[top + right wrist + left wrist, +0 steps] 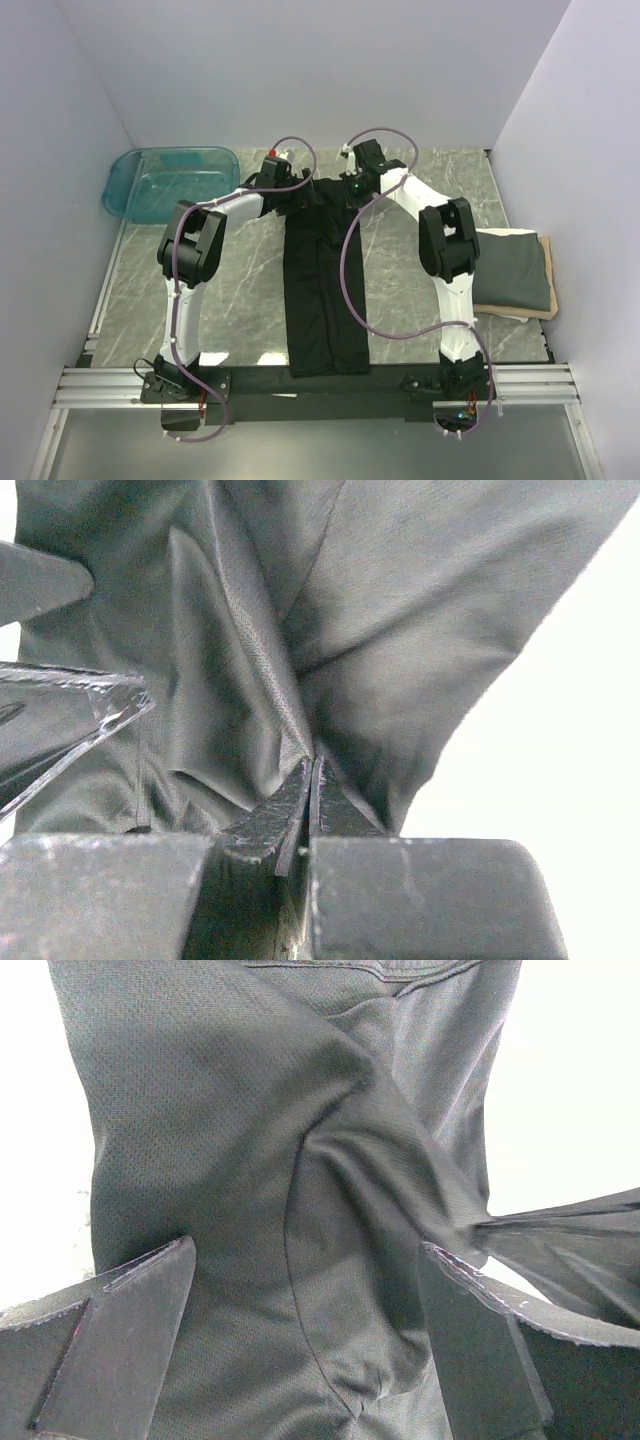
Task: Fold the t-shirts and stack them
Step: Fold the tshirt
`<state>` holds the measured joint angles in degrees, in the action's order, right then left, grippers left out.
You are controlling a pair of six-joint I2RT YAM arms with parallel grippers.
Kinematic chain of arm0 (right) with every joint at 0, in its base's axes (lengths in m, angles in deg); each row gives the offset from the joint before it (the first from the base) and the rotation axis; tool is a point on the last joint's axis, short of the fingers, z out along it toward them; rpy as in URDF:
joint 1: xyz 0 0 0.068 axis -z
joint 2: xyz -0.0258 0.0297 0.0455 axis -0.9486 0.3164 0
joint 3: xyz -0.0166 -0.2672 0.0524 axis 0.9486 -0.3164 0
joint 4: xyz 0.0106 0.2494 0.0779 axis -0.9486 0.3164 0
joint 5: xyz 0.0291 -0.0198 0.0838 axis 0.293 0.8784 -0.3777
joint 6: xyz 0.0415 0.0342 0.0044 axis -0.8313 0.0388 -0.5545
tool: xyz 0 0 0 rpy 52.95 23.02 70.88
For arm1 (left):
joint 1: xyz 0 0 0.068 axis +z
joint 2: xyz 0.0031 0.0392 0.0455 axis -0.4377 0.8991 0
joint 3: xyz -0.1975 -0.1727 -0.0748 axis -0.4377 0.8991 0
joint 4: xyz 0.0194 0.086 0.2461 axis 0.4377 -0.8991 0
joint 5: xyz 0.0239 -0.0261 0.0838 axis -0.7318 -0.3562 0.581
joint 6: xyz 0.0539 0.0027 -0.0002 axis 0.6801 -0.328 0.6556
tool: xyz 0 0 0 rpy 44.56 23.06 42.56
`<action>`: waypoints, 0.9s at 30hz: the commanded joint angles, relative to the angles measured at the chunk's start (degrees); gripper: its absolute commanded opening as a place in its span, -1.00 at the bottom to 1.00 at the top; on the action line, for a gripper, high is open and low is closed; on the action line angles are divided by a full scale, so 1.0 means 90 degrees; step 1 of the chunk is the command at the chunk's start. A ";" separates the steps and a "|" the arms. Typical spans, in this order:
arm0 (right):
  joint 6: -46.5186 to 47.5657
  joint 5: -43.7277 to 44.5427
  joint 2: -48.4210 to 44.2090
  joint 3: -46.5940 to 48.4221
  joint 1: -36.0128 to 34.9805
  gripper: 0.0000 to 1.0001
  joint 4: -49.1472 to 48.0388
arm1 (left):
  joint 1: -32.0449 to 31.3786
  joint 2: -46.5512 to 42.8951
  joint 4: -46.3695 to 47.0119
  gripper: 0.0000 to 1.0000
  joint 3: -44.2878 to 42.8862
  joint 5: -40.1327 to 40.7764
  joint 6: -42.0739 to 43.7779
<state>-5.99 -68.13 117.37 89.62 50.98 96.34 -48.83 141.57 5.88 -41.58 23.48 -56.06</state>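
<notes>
The black t-shirt (325, 290) lies as a long narrow strip down the middle of the table, its far end bunched between both grippers. My left gripper (297, 192) sits at that far end. In the left wrist view it (308, 1250) is open, its fingers (130, 1320) wide apart with black cloth (230, 1140) lying between them, not pinched. My right gripper (350, 190) is beside it on the right. In the right wrist view it (312, 765) is shut on a fold of the black cloth (400, 630). The dark grey t-shirt (512, 268) lies folded at the right.
The grey shirt rests on a flat tan board (512, 310) near the table's right edge. A clear teal tub (170, 182) stands at the back left. White walls close in the back and sides. Both arms' purple cables loop over the table.
</notes>
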 commanded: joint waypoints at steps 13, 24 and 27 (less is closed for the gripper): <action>0.0247 0.1461 0.0188 0.1095 0.0060 -1.00 -0.0114 | 0.0061 0.0131 -0.0164 0.99 -0.0100 -0.0007 0.0236; 0.0130 0.1950 0.0336 0.1292 0.0070 -0.17 0.0101 | 0.0061 0.0151 -0.0291 0.99 -0.0197 0.0081 0.0324; -0.0045 0.1902 0.0092 0.1126 0.0070 -0.17 0.0111 | 0.0071 0.0112 -0.0301 0.99 -0.0198 0.0140 0.0353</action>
<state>-4.74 -52.74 121.07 100.17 51.20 97.48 -48.72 141.66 5.20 -41.95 23.52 -54.62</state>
